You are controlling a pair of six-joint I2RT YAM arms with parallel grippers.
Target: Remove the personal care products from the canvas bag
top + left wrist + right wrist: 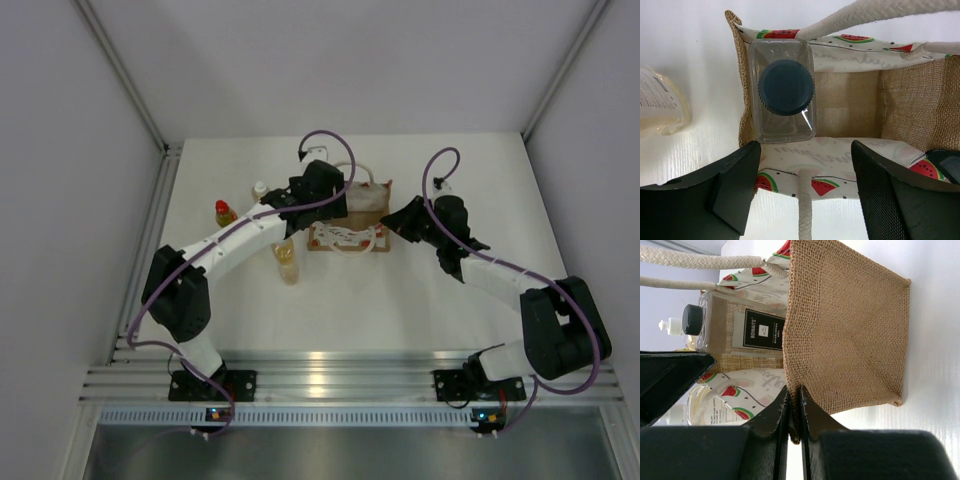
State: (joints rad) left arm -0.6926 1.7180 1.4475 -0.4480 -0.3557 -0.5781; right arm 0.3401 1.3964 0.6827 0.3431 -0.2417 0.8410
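Observation:
The canvas bag (pixel 368 208) stands at the table's middle, its mouth open. In the left wrist view I look down into the bag (pixel 850 102). A pale bottle with a dark grey-blue cap (pixel 786 87) stands inside at its left end; the remaining floor is bare. My left gripper (pixel 805 187) is open just above the bag's near rim, one finger on each side of the near handle. My right gripper (pixel 795 400) is shut on the bag's burlap side edge (pixel 845 335). An amber bottle (pixel 287 262), a white-capped bottle (pixel 261 190) and a yellow red-topped bottle (pixel 226 212) stand outside, left of the bag.
The bag's white rope handles (pixel 875 12) arch over its mouth. A pale-labelled bottle (pixel 660 107) stands close to the bag's left wall. The left gripper's black finger (pixel 670 375) shows beside the bag. Grey walls and metal rails (pixel 160 200) border the table.

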